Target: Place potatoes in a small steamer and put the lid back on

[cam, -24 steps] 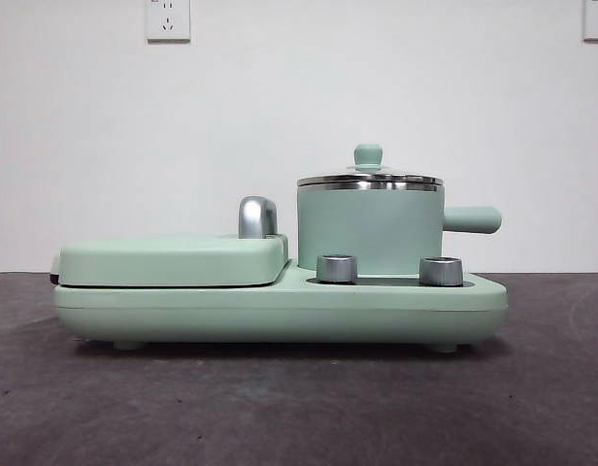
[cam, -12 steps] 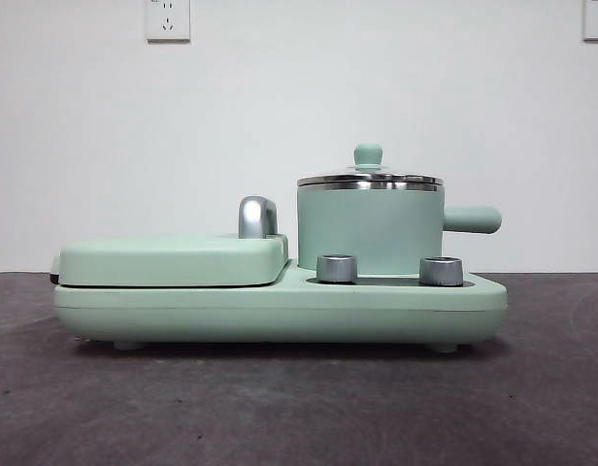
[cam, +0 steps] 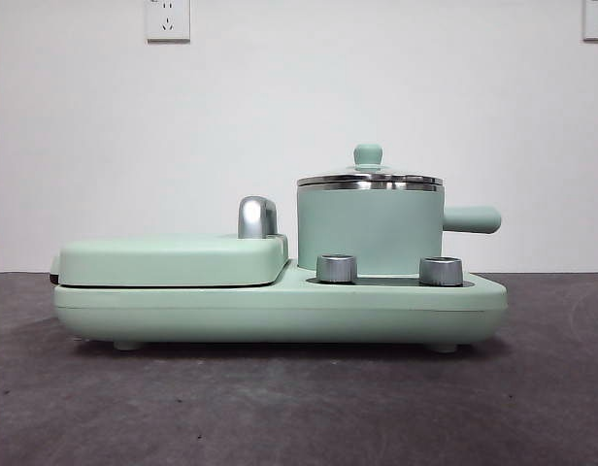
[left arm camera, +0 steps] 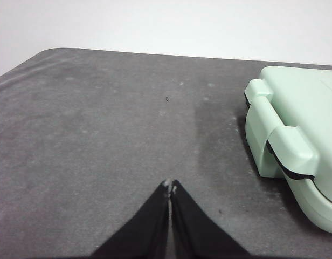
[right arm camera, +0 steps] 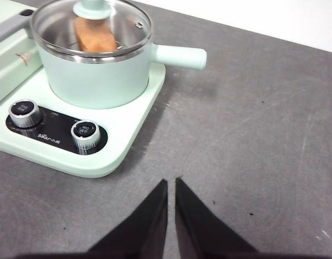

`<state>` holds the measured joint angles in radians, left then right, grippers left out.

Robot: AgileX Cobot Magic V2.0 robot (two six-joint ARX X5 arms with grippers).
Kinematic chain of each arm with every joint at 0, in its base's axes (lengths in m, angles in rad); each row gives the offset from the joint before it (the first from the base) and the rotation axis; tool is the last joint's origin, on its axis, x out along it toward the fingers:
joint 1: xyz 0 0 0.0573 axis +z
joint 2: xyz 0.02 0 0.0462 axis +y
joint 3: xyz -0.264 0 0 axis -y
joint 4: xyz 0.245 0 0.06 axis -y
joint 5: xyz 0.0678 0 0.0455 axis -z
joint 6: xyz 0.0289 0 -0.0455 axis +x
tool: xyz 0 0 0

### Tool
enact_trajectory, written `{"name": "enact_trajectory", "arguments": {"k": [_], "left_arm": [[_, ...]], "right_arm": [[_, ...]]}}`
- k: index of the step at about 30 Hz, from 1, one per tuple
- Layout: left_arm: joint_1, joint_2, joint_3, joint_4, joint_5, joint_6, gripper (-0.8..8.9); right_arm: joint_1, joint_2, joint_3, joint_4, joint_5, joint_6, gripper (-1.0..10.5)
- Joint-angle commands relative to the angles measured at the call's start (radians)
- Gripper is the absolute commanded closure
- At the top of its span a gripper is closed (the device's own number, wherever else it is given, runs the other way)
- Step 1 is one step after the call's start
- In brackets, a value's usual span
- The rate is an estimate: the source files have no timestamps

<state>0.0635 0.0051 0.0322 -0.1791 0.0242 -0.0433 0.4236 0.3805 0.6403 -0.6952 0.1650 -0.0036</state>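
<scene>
**Potato in, lid on**

As I judge it, the job is done. One potato (right arm camera: 94, 35) lies inside the steamer (cam: 369, 229), visible through the glass in my right wrist view, and the one lid (cam: 369, 178) sits flat on the steel rim, knob up. Nothing looks left to do (unless more potatoes wait out of sight; I see none).

My right gripper (right arm camera: 171, 183) hangs over bare table to the right of the cooker (cam: 280, 306), jaws nearly together and empty. My left gripper (left arm camera: 170, 186) is pinched closed, also empty, over the table off the cooker's left end, beside the griddle (left arm camera: 295, 135).

Count: one steamer, one lid, one potato, two dials (right arm camera: 85, 131).
</scene>
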Motion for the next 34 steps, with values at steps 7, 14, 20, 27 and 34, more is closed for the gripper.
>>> {"name": "enact_trajectory", "arguments": {"k": [7, 14, 20, 27, 34], "left_arm": [[0.003, -0.001, -0.019, 0.008, -0.001, 0.002, 8.08], [0.003, -0.001, -0.019, 0.008, -0.001, 0.002, 8.07], [0.003, -0.001, -0.019, 0.008, -0.001, 0.002, 8.08], [0.003, -0.001, -0.018, 0.018, -0.001, 0.002, 8.07], [0.003, -0.001, -0.018, 0.019, -0.001, 0.002, 8.07]], "right_arm": [[-0.138, -0.047, -0.150, 0.281, -0.044, -0.082, 9.3], [-0.340, -0.208, -0.521, 0.632, -0.235, -0.082, 9.3], [-0.362, -0.371, -0.628, 0.527, -0.206, -0.086, 9.3], [-0.361, -0.377, -0.629, 0.526, -0.195, -0.081, 9.3], [-0.362, -0.377, -0.628, 0.572, -0.193, -0.082, 9.3]]}}
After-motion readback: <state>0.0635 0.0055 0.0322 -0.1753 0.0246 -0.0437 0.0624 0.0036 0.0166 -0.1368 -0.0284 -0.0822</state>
